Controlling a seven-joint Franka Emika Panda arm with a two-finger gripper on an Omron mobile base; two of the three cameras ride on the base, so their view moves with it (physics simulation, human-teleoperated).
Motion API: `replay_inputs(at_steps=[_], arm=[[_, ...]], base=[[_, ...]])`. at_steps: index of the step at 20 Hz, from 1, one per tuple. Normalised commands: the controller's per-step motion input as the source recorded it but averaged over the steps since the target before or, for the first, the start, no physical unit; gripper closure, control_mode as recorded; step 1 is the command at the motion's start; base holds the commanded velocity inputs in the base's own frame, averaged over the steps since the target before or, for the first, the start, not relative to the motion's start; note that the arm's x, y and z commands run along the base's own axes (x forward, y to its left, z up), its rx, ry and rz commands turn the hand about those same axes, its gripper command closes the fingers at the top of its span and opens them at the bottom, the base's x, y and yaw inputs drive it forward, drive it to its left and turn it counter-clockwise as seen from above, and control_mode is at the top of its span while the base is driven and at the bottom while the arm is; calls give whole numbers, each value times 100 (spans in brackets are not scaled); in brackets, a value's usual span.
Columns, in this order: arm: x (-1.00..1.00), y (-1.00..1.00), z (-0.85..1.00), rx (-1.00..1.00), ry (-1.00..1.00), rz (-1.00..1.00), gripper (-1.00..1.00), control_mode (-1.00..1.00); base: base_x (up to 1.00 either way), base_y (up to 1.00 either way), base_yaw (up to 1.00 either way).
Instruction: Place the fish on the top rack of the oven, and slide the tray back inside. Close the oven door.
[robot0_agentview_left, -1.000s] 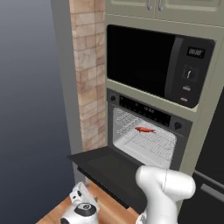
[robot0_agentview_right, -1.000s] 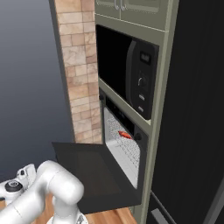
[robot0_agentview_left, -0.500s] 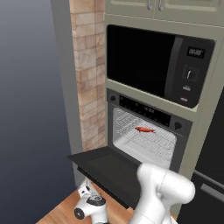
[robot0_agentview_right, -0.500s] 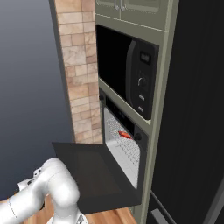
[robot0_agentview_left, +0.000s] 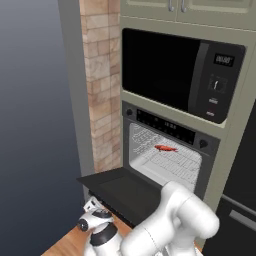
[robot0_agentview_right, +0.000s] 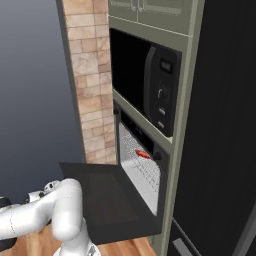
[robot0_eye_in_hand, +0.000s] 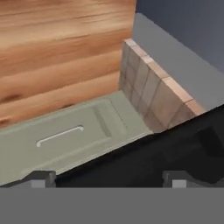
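The black oven (robot0_agentview_left: 165, 126) stands open, its door (robot0_agentview_left: 125, 192) (robot0_agentview_right: 107, 200) folded down flat. Inside the pale cavity the wire rack (robot0_agentview_left: 172, 162) (robot0_agentview_right: 146, 172) carries the small red-orange fish (robot0_agentview_left: 165, 148) (robot0_agentview_right: 142, 154). My gripper (robot0_agentview_left: 95, 216) hangs low at the door's front left corner, just below its edge, apart from the fish. In the hand view the gripper (robot0_eye_in_hand: 113, 178) is open, its two dark fingertips (robot0_eye_in_hand: 41, 177) far apart with nothing between them. That view looks under the door's black underside (robot0_eye_in_hand: 166, 157).
A black microwave (robot0_agentview_left: 170, 70) (robot0_agentview_right: 145, 82) sits above the oven. A brick column (robot0_agentview_left: 102, 85) (robot0_eye_in_hand: 153, 96) flanks the oven's left side. Below the oven is a beige drawer front (robot0_eye_in_hand: 65, 135) with a slot handle, and wood floor (robot0_eye_in_hand: 57, 52) beyond.
My hand has shifted forward, closer to the door's front edge, and the elbow has swung with it. Door, rack and fish are unmoved.
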Motion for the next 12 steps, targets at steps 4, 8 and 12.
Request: replay_inputs(at_steps=[4, 8, 12], arm=[[13, -23, -100, -56, -1, -15, -100, -100], [13, -87, -94, -51, 0, -21, -100, -100], [31, -100, -94, -42, 6, -23, -100, -100]], base=[[0, 0, 0], [0, 0, 0], [0, 0, 0]])
